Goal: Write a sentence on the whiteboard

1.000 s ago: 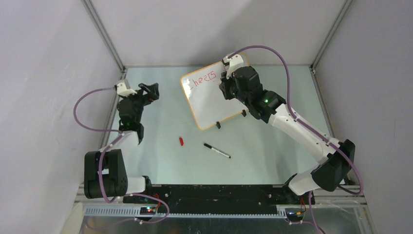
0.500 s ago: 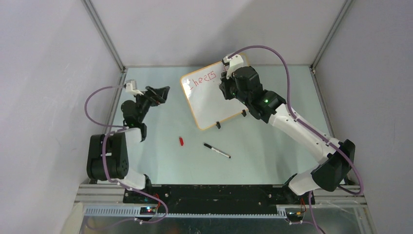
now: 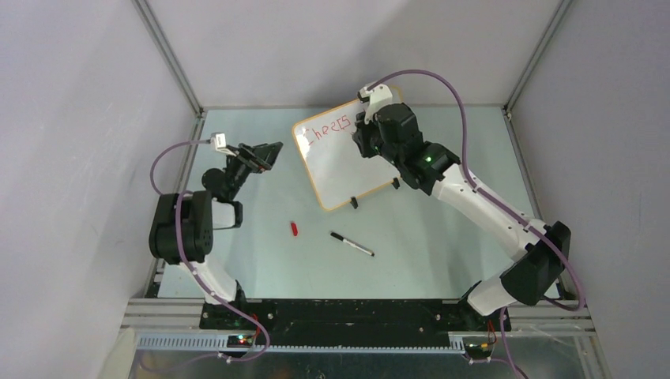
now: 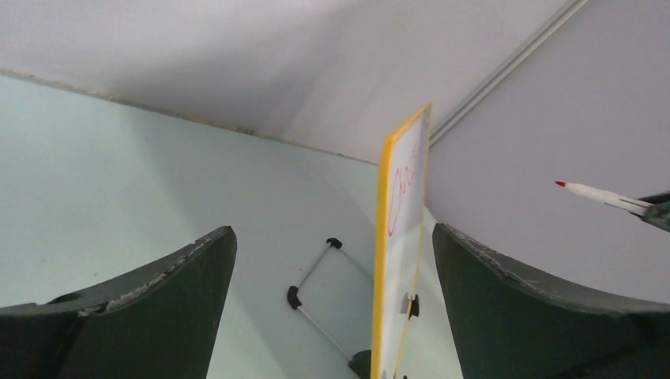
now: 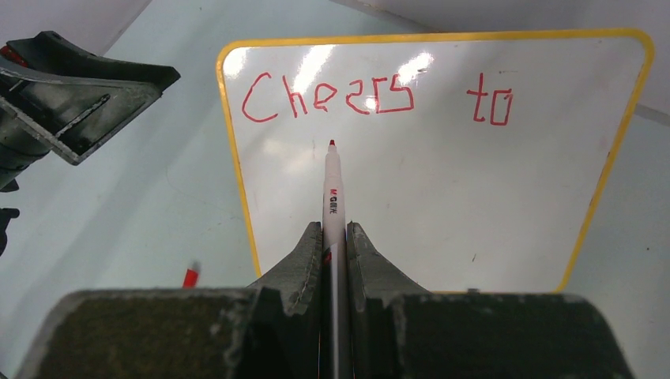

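Sentence [image 5: 328, 96] part-written: "Cheers to" on top row. Your right claw [image 5: 328, 233] grips marker [image 5: 332, 189], tip off whiteboard [image 5: 442, 205]. Left claw [image 4: 333, 233] wide open, empty. Next: you press tip below "Cheers", start second row.

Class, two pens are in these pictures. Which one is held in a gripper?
The red-tipped pen, clamped in the right gripper before the whiteboard; the other pen lies loose on the table.

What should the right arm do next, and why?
Probably ease the marker tip forward onto the board, to begin the second row. The writing reads only "Cheers to", the space beneath is blank, and the tip, held in the right gripper, points just under "Cheers" but the left wrist view shows it clear of the surface.
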Controlling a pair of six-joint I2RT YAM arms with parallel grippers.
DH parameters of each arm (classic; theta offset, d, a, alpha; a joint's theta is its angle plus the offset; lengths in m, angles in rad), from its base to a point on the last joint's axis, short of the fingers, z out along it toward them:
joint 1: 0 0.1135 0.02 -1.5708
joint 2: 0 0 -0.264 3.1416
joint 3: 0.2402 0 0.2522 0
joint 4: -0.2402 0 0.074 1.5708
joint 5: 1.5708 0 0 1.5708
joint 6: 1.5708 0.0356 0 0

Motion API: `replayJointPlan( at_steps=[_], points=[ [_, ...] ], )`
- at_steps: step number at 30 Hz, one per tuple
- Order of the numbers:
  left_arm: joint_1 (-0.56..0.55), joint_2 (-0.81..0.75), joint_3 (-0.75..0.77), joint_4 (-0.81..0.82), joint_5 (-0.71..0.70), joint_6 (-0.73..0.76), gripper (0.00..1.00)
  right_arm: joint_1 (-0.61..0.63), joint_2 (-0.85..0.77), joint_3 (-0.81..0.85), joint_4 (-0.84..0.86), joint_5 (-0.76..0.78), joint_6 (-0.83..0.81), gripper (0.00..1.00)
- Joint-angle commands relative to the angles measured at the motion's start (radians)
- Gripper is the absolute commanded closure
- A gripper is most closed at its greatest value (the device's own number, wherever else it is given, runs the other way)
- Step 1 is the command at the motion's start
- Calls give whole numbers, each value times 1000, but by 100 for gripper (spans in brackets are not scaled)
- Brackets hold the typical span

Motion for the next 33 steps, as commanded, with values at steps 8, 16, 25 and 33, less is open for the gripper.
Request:
replayJointPlan(
  at_steps=[8,16,25,33],
  points=[
    [-51,63,85,109,99,-11,12,-53,6,-1,74,-71,60,100],
    [-72,110,147,96,151,-34,25,-56,15,8,65,-95,53,100],
    [-73,184,238,103,211,-97,52,16,81,56,27,-3,22,100],
    [-106,201,270,95,226,-103,53,34,110,75,23,8,13,100]
  ],
)
